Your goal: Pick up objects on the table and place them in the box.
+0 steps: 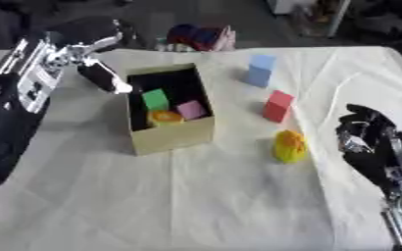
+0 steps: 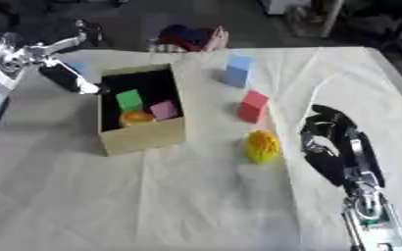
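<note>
Left hand (image 1: 104, 76): raised at the box's far-left rim, fingers straight and together, holding nothing; probably poised just clear of the opening after a drop or to steady the wall.
Right hand (image 2: 329, 142): held above the cloth well right of the box, fingers loosely curled, nothing in them; nearest to the pieces not yet boxed.
Box (image 1: 172, 138): open cardboard, upright on the cloth; landmark for all below.
Green block (image 1: 156, 99): inside box, against the back-left.
Pink block (image 1: 190, 109): inside box, right of green.
Orange piece (image 1: 164, 116): inside box, at the front.
Yellow object (image 1: 289, 146): on cloth, right of box, just beside the right hand's reach.
Red block (image 1: 278, 106): upright, right of box, beyond the yellow.
Blue block (image 1: 260, 70): upright, far right of box's back corner.
Remaining, by judgement: four items outside, with a second blue block left of the box.
</note>
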You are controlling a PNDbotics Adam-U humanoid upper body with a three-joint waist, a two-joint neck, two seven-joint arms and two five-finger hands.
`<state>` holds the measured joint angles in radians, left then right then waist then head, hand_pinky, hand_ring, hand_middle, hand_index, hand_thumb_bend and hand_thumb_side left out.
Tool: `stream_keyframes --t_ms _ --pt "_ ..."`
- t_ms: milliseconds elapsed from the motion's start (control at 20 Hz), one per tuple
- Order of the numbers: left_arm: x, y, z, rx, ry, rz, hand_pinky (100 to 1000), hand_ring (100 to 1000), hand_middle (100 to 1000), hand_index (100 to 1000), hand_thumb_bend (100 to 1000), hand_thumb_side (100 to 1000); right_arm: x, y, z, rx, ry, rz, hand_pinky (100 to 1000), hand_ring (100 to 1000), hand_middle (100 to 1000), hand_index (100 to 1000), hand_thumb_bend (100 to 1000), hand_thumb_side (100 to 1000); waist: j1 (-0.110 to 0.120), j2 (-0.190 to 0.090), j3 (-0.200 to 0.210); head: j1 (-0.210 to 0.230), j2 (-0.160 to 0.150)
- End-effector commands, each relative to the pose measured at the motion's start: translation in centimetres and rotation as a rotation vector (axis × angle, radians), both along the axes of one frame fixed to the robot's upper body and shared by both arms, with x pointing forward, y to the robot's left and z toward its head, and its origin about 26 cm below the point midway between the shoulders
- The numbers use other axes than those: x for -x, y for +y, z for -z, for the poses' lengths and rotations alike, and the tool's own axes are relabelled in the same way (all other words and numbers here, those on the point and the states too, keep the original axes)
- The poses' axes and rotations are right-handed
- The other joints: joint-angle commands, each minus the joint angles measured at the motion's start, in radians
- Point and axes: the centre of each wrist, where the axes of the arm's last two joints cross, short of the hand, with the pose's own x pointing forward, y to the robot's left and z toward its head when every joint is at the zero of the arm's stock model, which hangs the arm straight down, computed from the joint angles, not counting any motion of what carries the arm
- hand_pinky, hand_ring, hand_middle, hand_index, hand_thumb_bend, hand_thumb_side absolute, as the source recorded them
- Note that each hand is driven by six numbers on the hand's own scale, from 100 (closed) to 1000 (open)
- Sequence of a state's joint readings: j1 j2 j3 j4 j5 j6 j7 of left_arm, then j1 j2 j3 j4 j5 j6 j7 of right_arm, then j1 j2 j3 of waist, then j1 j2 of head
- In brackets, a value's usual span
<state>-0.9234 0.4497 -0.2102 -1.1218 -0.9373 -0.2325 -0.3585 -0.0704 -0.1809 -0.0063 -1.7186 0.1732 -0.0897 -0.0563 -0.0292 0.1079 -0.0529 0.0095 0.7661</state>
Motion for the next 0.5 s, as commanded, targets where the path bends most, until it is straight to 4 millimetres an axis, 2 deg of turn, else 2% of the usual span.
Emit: stream_keyframes --t_ms 50,100,200,500 --pt "-1.1 2.7 -1.2 0.073 -0.075 -0.202 798 735 767 855 469 315 -0.1 -0.4 -0.5 0.007 -0.015 0.004 749 626 626 801 100 205 -0.01 -0.014 0.001 0.002 0.004" --pt "-1.6 3.3 -0.6 0.084 -0.069 -0.274 799 736 769 857 516 375 -0.1 -0.3 -0.5 0.007 -0.014 0.002 749 626 626 801 100 208 -0.01 -0.014 0.0 0.005 0.004" --pt "-2.5 4.2 0.7 0.095 -0.059 -0.394 802 741 775 864 543 420 -0.2 -0.3 -0.5 0.006 -0.013 -0.003 749 626 626 801 100 208 -0.011 -0.012 -0.005 0.01 0.004" --pt "-3.6 6.1 3.9 0.118 -0.044 -0.635 805 744 780 868 581 490 -0.5 0.1 -0.9 0.006 -0.025 -0.028 749 626 626 802 100 208 -0.016 0.011 -0.039 0.032 0.004"
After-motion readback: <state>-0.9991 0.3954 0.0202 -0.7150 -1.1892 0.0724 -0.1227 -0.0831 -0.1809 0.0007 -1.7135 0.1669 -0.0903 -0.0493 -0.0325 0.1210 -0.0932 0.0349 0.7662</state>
